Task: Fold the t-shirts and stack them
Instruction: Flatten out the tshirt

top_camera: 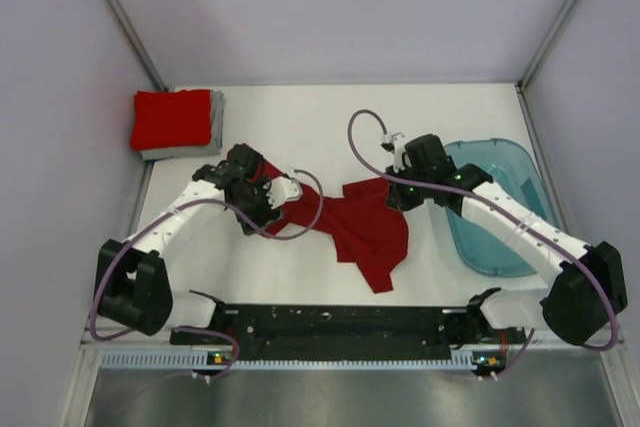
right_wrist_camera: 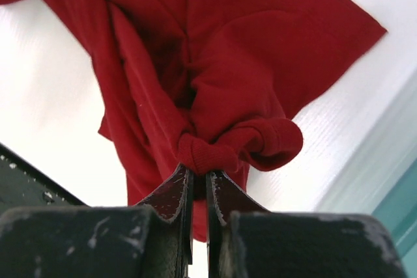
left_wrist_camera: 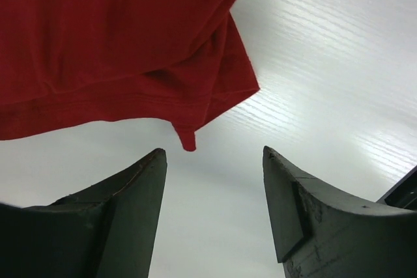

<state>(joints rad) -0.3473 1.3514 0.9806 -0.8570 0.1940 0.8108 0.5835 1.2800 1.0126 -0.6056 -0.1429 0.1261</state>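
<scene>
A dark red shirt point(top_camera: 365, 232) lies crumpled just left of the teal tub point(top_camera: 495, 252); two folded shirts point(top_camera: 175, 119) sit stacked far left of the tub, at the back. The right gripper point(right_wrist_camera: 199, 174), beside the tub, pinches a bunched fold of the shirt, while the left gripper point(left_wrist_camera: 212, 154), at the end away from the tub, stands spread and empty. The cloth looks light and limp, so it is probably best taken by hem corners and pulled flat.
</scene>
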